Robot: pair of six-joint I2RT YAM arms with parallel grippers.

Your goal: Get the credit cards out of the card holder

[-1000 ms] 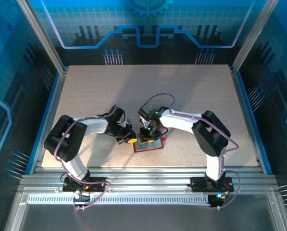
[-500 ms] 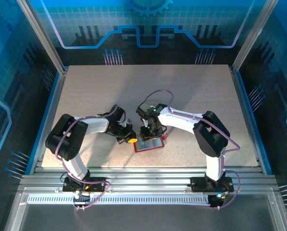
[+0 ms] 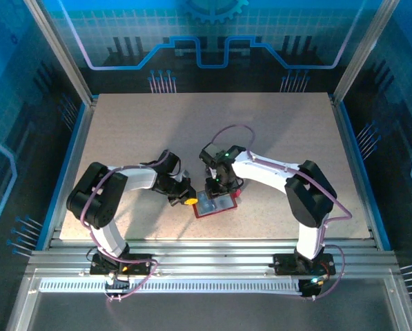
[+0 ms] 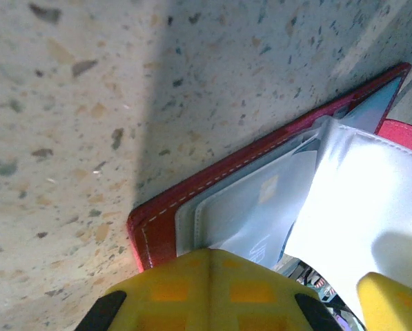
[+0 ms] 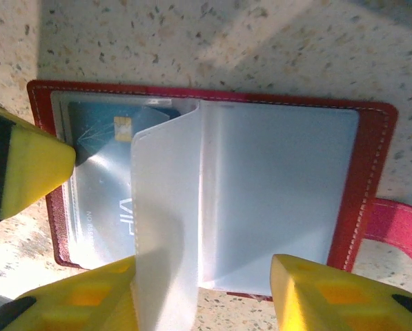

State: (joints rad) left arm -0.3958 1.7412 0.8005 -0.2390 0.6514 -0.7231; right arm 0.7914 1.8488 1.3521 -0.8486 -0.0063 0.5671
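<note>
Card holder (image 5: 368, 179) lies open under the closed left gripper (image 5: 26, 172); right gripper (image 5: 202, 296), fingers apart, should pinch the blue card (image 5: 102, 158), not the sleeve (image 5: 168, 207).

The red card holder (image 3: 213, 205) is lying open and flat on the speckled table (image 3: 192, 131), close to its near edge, with its grey-silver inside facing up. White stitching is running along its red border, and a little red tab (image 5: 399, 224) is sticking out from one short edge. Frosted plastic sleeves are covering the inside, and one sleeve leaf (image 5: 168, 207) is standing up from the middle fold. A blue credit card (image 5: 99, 148) with a gold chip is showing through the sleeve on the side away from the tab, tucked fully inside
</note>
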